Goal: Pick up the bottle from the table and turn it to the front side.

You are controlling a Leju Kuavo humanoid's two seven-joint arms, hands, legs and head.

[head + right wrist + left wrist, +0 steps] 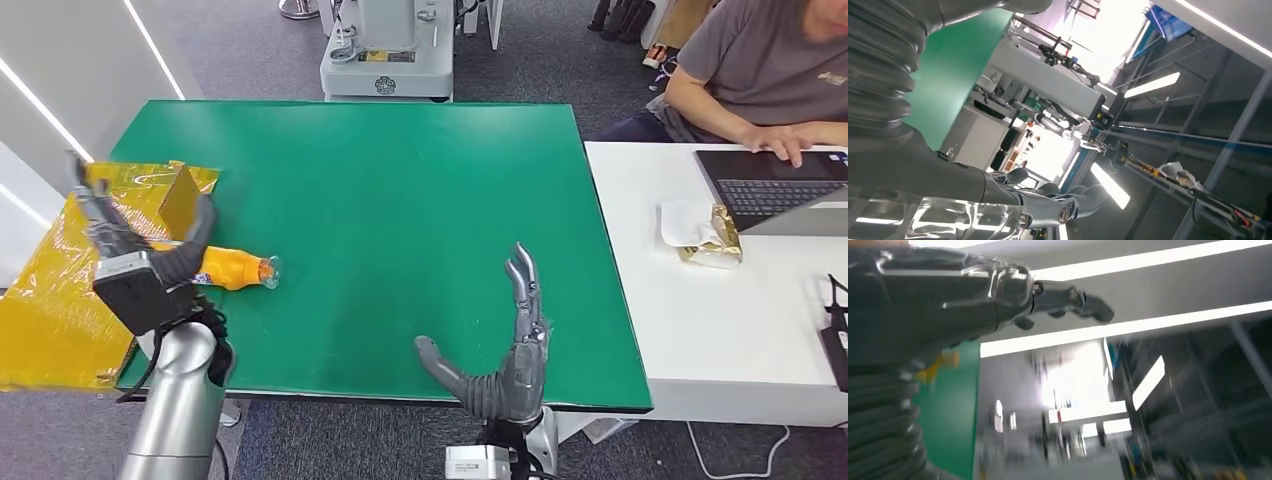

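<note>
Green table (400, 200), bottle (235, 268) near edge

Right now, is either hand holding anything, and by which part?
Nothing is held. The left hand is spread above the lying orange bottle; the right hand is open over the green table.

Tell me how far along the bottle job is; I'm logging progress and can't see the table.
The orange bottle lies on its side on the green table, cap end toward the centre, not lifted. The left hand hovers spread well above it, holding nothing. The right hand is open over the near edge. This fits reaching to pick it up, or having just set it down.
</note>
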